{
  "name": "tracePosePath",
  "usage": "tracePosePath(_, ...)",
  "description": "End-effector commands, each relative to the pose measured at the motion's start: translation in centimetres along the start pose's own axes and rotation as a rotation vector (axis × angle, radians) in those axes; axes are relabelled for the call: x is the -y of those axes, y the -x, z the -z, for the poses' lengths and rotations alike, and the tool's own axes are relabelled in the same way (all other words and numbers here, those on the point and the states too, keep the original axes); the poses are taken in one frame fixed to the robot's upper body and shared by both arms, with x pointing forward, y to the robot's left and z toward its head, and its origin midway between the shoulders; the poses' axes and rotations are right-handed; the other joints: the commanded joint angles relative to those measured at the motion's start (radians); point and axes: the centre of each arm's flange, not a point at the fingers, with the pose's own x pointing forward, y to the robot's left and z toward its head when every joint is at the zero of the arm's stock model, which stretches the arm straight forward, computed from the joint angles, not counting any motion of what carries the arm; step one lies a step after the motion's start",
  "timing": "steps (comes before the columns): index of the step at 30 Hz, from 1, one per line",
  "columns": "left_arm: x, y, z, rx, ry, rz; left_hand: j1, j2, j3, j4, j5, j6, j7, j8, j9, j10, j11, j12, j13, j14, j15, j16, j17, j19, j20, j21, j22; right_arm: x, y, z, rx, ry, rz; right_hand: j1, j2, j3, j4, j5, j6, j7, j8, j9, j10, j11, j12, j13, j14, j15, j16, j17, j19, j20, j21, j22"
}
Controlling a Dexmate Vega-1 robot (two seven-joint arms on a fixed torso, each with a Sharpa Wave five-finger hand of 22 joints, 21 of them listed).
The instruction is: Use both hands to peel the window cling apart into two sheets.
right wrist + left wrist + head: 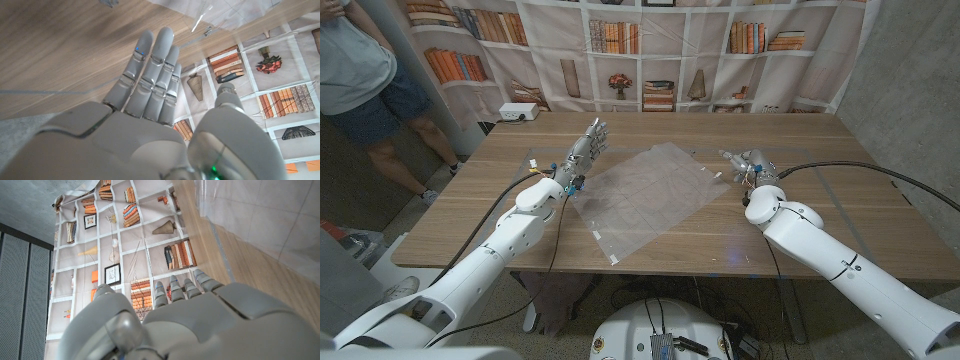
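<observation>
A clear window cling (645,195) lies spread on the wooden table (820,225), turned like a diamond between my two hands. My left hand (582,153) stands beside its left edge with fingers extended and nothing in it. My right hand (744,165) stands at the cling's right corner, fingers straight and close together, also holding nothing. The left wrist view shows my left hand (195,315) from behind and the cling's edge (260,215) beyond it. In the right wrist view my right hand (150,80) reaches toward a corner of the cling (220,12).
A person (365,80) stands at the back left, beside the table. A bookshelf-printed backdrop (650,50) hangs behind the table, and a white box (518,112) sits at the back left edge. Cables (860,170) run over the table's right side.
</observation>
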Motion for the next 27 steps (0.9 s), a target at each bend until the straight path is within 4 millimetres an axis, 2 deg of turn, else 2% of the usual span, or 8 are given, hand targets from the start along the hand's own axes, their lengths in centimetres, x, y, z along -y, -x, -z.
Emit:
tracePosePath(1, 0.1, 0.0, 0.2, -0.008, 0.001, 0.004, -0.002, 0.002, -0.007, -0.005, -0.004, 0.004, -0.004, 0.001, 0.003, 0.008, 0.001, 0.004, 0.002, -0.008, -0.006, 0.007, 0.003, -0.011, -0.001, 0.007, 0.005, -0.6, -0.3, -0.5, -0.015, 0.057, -0.032, 0.014, 0.000, -0.005, 0.003, -0.003, 0.028, -0.003, -0.003, 0.005, 0.034, -0.009, -0.005, 0.005, 0.029, -0.019, 0.047, 0.053, 0.040, -0.021, 0.059, 0.055)
tracePosePath(11, 0.1, 0.2, 0.3, -0.004, 0.004, 0.000, -0.001, 0.003, -0.008, -0.005, -0.005, 0.007, -0.002, 0.001, 0.003, 0.010, -0.001, 0.004, 0.002, -0.008, -0.007, 0.007, 0.003, -0.011, -0.001, 0.007, 0.005, -1.0, -0.4, -0.5, -0.037, 0.091, -0.056, 0.017, 0.001, -0.011, 0.006, -0.003, 0.052, -0.005, -0.008, 0.006, 0.064, -0.009, -0.013, 0.004, 0.055, -0.019, 0.066, 0.059, 0.054, -0.026, 0.108, 0.107)
tracePosePath(27, 0.1, 0.4, 0.3, -0.003, 0.002, 0.000, 0.001, 0.005, -0.009, -0.005, -0.006, 0.012, -0.003, 0.000, 0.003, 0.013, 0.002, 0.003, 0.002, -0.007, -0.007, 0.007, 0.003, -0.012, -0.002, 0.007, 0.005, -1.6, -0.4, -0.7, -0.071, 0.138, -0.087, 0.006, 0.003, -0.020, 0.016, -0.002, 0.090, 0.002, -0.011, 0.005, 0.105, -0.014, -0.020, 0.001, 0.082, -0.019, 0.078, 0.055, 0.080, -0.036, 0.128, 0.101)
